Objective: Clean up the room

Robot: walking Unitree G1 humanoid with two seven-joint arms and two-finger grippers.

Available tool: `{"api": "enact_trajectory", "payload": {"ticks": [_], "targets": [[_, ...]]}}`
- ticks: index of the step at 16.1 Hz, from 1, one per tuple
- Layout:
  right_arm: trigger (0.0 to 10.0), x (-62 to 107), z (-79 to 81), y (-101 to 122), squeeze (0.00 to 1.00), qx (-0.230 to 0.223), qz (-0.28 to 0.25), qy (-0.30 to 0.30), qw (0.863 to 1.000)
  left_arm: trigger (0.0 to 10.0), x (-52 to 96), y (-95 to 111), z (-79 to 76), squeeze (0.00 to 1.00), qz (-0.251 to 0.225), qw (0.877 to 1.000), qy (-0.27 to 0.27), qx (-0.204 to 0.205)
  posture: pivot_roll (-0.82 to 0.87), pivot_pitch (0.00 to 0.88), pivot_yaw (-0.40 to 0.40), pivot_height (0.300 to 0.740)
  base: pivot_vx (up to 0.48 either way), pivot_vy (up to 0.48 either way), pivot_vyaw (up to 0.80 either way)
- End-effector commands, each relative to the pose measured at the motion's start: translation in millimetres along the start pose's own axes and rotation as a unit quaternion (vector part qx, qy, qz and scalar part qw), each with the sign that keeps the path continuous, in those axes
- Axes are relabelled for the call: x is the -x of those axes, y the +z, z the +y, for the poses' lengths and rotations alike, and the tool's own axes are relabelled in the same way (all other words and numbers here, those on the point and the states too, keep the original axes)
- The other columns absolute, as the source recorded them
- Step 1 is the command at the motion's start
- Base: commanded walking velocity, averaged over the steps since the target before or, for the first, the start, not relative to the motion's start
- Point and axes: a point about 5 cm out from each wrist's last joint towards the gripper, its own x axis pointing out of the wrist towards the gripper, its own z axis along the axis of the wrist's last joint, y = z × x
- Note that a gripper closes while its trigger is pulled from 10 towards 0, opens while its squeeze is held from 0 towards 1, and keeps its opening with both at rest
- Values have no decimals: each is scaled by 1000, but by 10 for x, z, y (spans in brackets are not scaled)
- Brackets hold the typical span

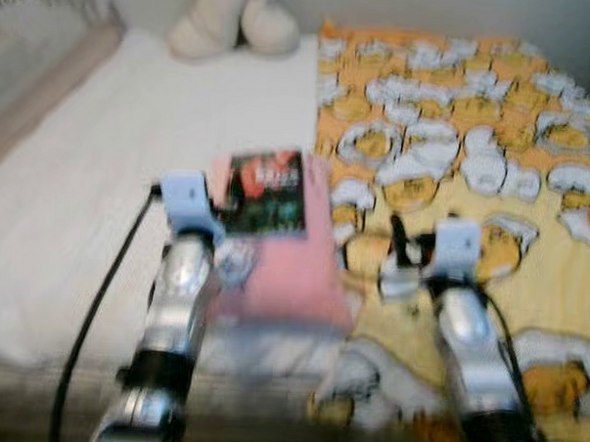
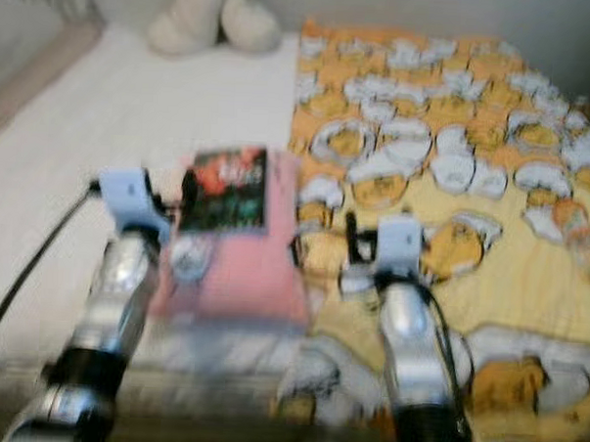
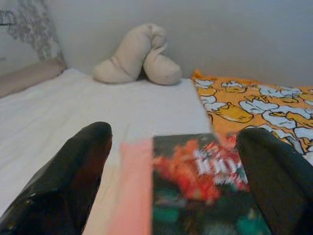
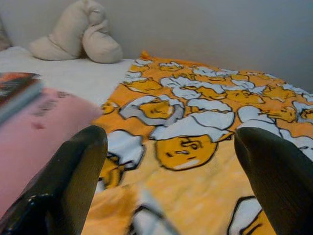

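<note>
On the bed [image 1: 103, 125], a beige plush [image 1: 230, 22] sits at the far edge by the wall. Nearer, the left gripper [image 3: 171, 181] hangs spread over a pink pillow [image 1: 288, 265], its 2 fingers [image 3: 73, 176] either side of a dark book [image 1: 267, 192] lying on top. Just beside the pillow, a yellow blanket [image 1: 475, 141] with cartoon faces covers the bed's right side. The right gripper [image 4: 171, 181] hovers over it, fingers [image 4: 274, 171] wide apart, holding nothing.

A bed [image 1: 102, 164] with a white sheet stands against a plain pale wall [image 3: 234, 34]. A patterned headboard [image 3: 29, 24] rises at one side.
</note>
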Motion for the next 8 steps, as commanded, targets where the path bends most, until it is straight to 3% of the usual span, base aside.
{"api": "enact_trajectory", "payload": {"ticks": [1,4,7,8], "targets": [[10000,-24,33,85,0,-1,-14,5,1000,10000,-55,58,132,0,-3,1000,17,-1,-157,0,45,740,0,0,0],[10000,-23,-7,104,0,2,-18,-5,1000,10000,-171,99,194,0,15,1000,-2,3,-167,0,45,740,0,0,0],[10000,6,-60,89,0,3,-13,-16,1000,10000,-297,-22,217,0,99,993,-35,54,-180,0,53,740,0,0,0],[10000,22,-68,84,0,3,-11,-19,1000,10000,-336,-13,205,0,107,990,-48,78,-183,0,55,740,0,0,0]]}}
